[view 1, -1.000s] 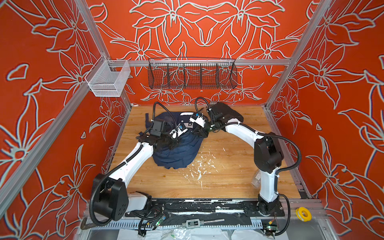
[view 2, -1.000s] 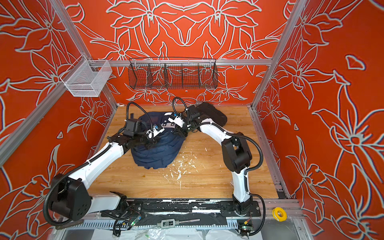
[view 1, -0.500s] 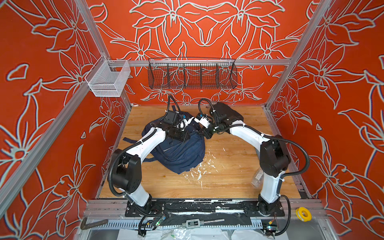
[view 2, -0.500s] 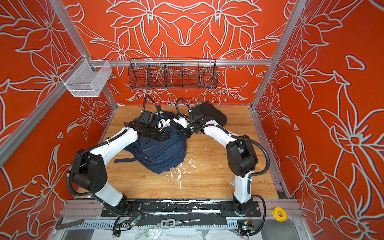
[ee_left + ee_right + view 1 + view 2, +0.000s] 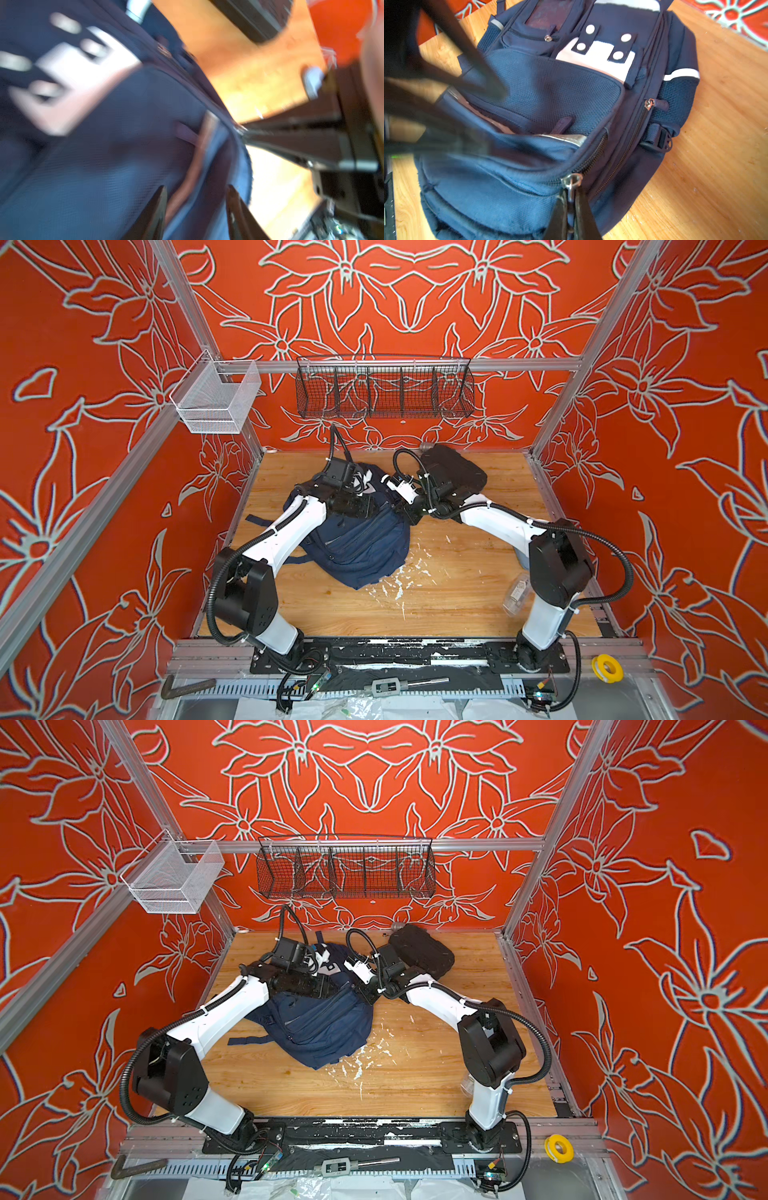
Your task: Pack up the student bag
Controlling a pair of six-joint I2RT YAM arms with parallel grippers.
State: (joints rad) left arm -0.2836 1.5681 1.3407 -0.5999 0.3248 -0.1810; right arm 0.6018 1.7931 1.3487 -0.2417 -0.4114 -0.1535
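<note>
The student bag [image 5: 361, 549], a navy-blue backpack, lies front up in the middle of the wooden table [image 5: 457, 605] in both top views. Its white patch [image 5: 600, 58] and zipped pockets show in the right wrist view. My right gripper [image 5: 571, 199] is shut on a metal zipper pull [image 5: 572, 181] at the bag's right edge [image 5: 405, 514]. My left gripper [image 5: 197, 193] hovers over the bag's upper part [image 5: 365, 509]. Its fingers [image 5: 162, 207] stand apart with only blurred bag fabric behind them.
A black oval hard case [image 5: 453, 472] lies behind the right wrist at the back. A clear plastic bottle [image 5: 517, 593] lies by the right arm's base. Two wire baskets [image 5: 384, 387] hang on the walls. White flecks [image 5: 399, 580] litter the wood. The bag's straps [image 5: 259, 520] trail left.
The left arm has stayed over the bag's upper part, and its jaws have parted. The bag has shifted and lies flatter. The right gripper has stayed shut at the bag's right edge.
</note>
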